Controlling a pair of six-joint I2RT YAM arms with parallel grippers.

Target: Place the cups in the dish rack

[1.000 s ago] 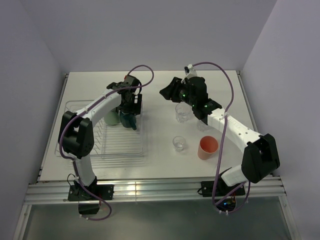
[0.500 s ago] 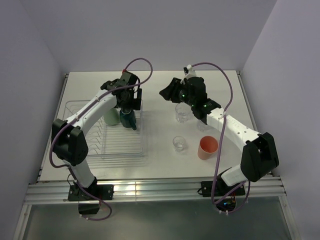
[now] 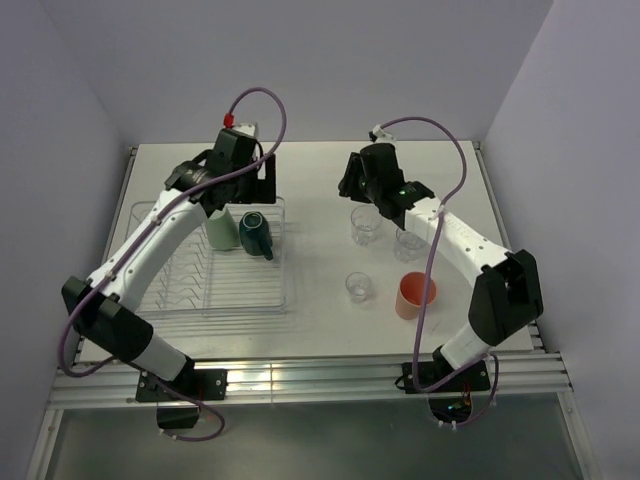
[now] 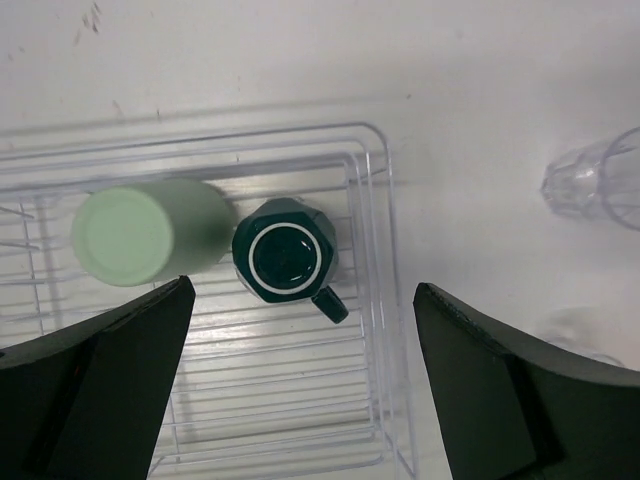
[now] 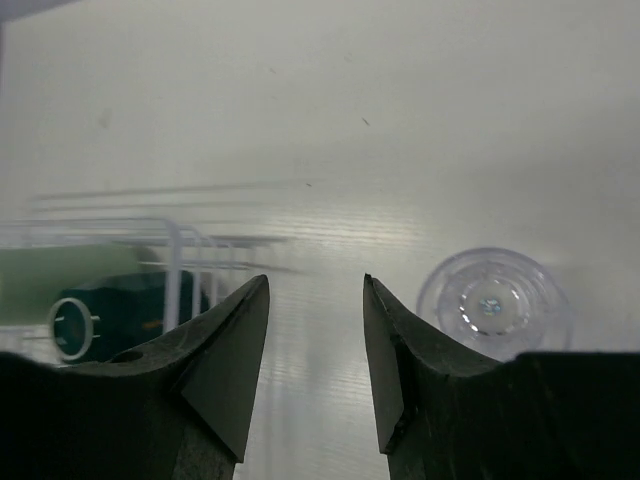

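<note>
Your left gripper (image 4: 304,288) hangs high over the dish rack's (image 4: 386,210) far right corner, wrist tilted well off straight down, jaws spread wide and empty. In that corner the pale green tumbler (image 4: 140,235) and dark teal mug (image 4: 285,262) sit bottoms up, side by side. Your right gripper (image 5: 315,282) hovers right of the rack with the arm reaching far, jaws partly apart, nothing between them. On the table (image 3: 320,170) right of the rack stand the far clear glass (image 3: 366,225), right clear glass (image 3: 408,243), near clear glass (image 3: 359,287) and salmon-pink tumbler (image 3: 414,295).
</note>
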